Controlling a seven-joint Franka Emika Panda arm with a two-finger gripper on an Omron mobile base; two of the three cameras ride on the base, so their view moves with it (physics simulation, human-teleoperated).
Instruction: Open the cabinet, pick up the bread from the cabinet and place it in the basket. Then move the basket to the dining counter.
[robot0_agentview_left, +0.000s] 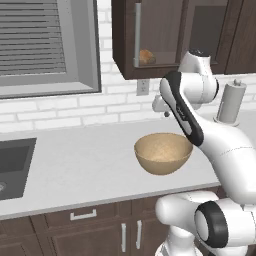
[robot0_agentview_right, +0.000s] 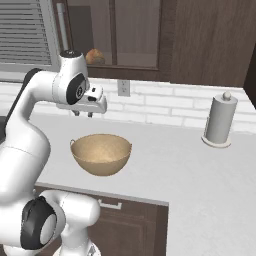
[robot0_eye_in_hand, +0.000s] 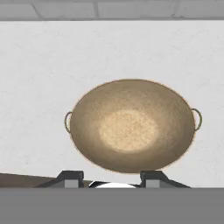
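Jaws (robot0_agentview_right: 82, 114) half apart, empty, above one basket (robot0_eye_in_hand: 131, 124); one bread (robot0_agentview_left: 147, 56) in cabinet (robot0_agentview_left: 165, 35)

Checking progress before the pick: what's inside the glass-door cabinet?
Behind the glass of the cabinet sits the bread on the lower shelf. The door frame and the arm hide the rest of the inside.

Bread (robot0_agentview_left: 147, 56) dim behind the cabinet (robot0_agentview_left: 150, 70) glass, sink (robot0_agentview_left: 12, 165) cut by left edge, paper towel holder (robot0_agentview_left: 231, 102) partly behind arm

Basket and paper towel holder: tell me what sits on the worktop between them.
Nothing. In the right base view, the grey worktop lies bare from the basket across to the paper towel holder.
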